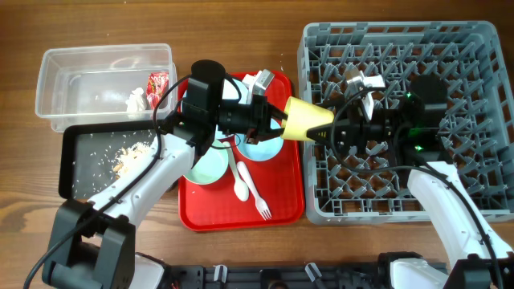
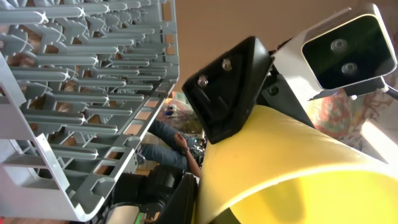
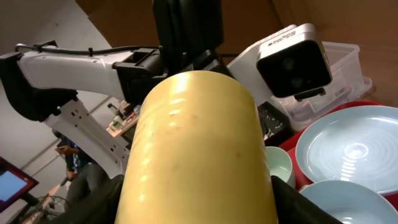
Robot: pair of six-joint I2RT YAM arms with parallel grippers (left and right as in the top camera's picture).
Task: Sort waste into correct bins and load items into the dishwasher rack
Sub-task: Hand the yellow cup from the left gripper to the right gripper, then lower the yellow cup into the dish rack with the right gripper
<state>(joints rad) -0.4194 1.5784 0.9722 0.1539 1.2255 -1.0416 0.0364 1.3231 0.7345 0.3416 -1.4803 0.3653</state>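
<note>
The small yellow cup point(image 1: 305, 120) hangs sideways over the gap between the red tray and the grey dishwasher rack point(image 1: 482, 48). My left gripper point(image 1: 277, 119) is shut on its wide end. My right gripper point(image 1: 331, 133) is shut on its narrow end. The cup fills the left wrist view point(image 2: 298, 168) and the right wrist view point(image 3: 196, 155), with black fingers against its sides. A pale blue bowl point(image 1: 261, 148), a pale green bowl point(image 1: 205, 164), a white spoon point(image 1: 239, 181) and a fork point(image 1: 259, 197) lie on the red tray. The pale blue plate point(image 3: 348, 149) is mostly hidden under my left arm.
The clear tub point(image 1: 56, 64) at the back left holds the red wrapper point(image 1: 158, 83) and the white tissue point(image 1: 135, 99). The black tray point(image 1: 72, 160) in front of it holds rice scraps point(image 1: 128, 159). The red tray point(image 1: 281, 209) lies in the middle. The rack's pegs point(image 2: 74, 93) stand close by the cup.
</note>
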